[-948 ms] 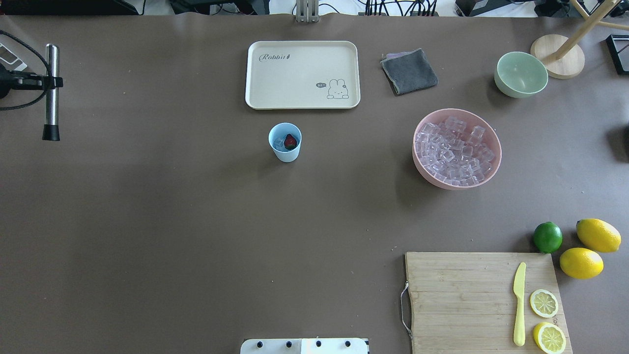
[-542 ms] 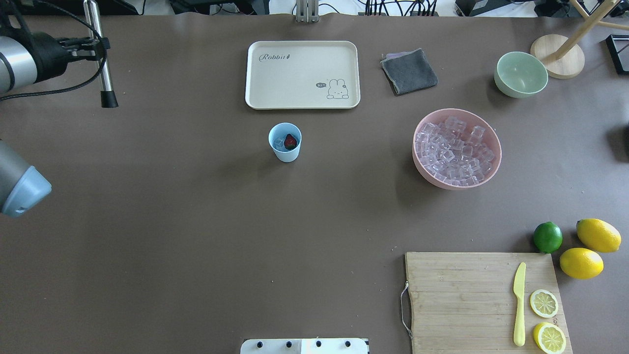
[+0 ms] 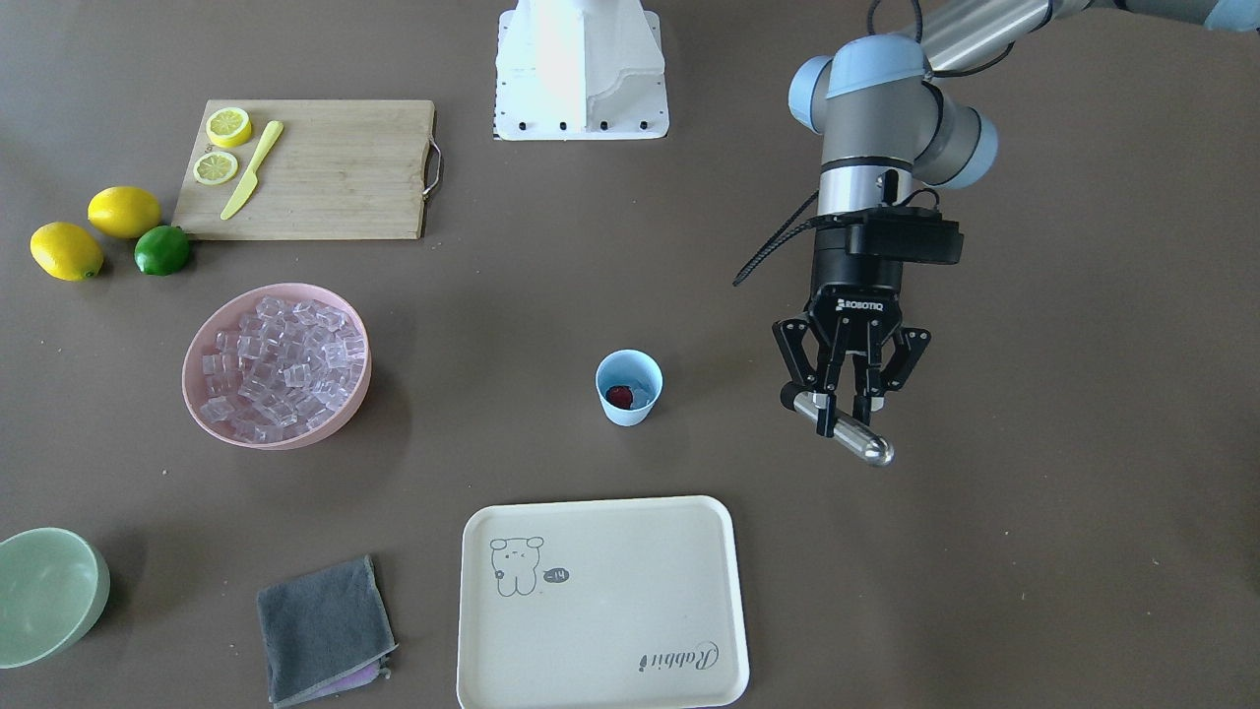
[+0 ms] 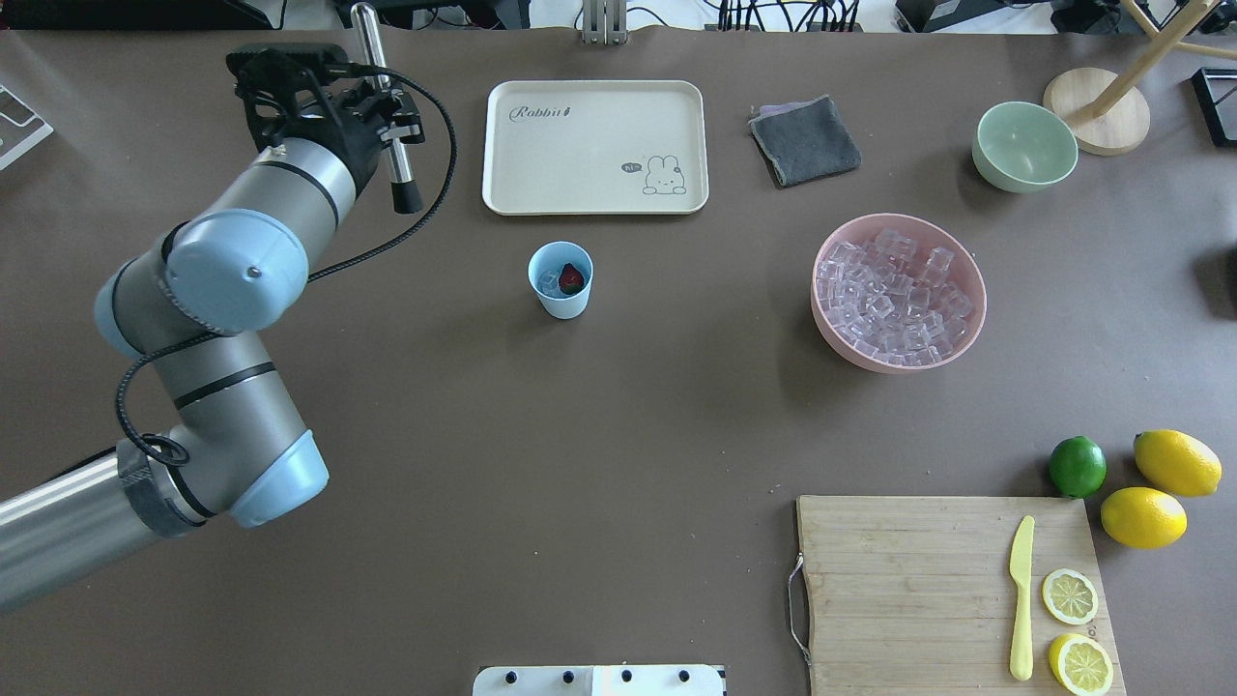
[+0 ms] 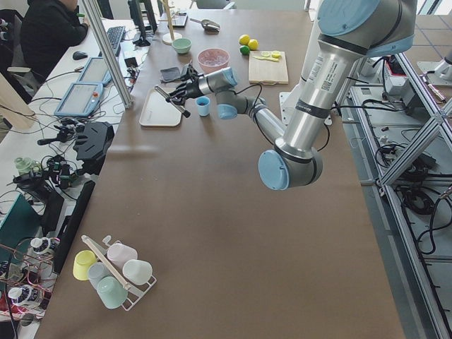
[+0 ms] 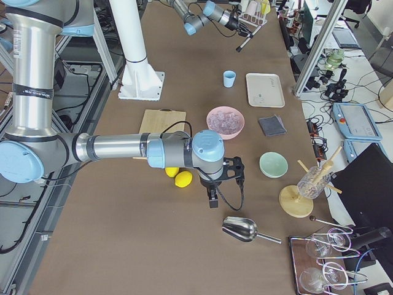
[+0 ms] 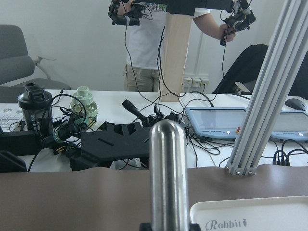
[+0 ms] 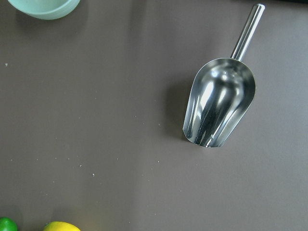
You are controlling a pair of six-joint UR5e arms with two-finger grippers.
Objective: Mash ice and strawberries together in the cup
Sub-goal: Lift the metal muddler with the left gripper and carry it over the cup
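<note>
The light-blue cup (image 4: 560, 281) stands in the table's middle, below the tray; it also shows in the front view (image 3: 628, 387). Inside it lie a red strawberry (image 4: 573, 279) and some ice (image 4: 548, 281). More ice (image 4: 894, 290) fills the pink bowl (image 4: 833, 333). My left gripper (image 4: 385, 104) is shut on a steel muddler (image 4: 398, 174) with a black tip, held in the air up and to the left of the cup, apart from it; in the front view the gripper (image 3: 845, 409) is right of the cup. My right gripper (image 6: 212, 195) shows only in the right side view; it is open and empty.
A cream tray (image 4: 594, 145), a grey cloth (image 4: 804, 140) and a pale-green bowl (image 4: 1024, 145) lie at the back. A cutting board (image 4: 918, 580) with a knife and lemon halves, two lemons and a lime (image 4: 1077, 466) sit front right. A metal scoop (image 8: 219, 106) lies under the right wrist.
My left arm has swung in from the table's left edge toward the right, carrying the muddler to a spot just left of the tray. The cup and bowls have not moved.
</note>
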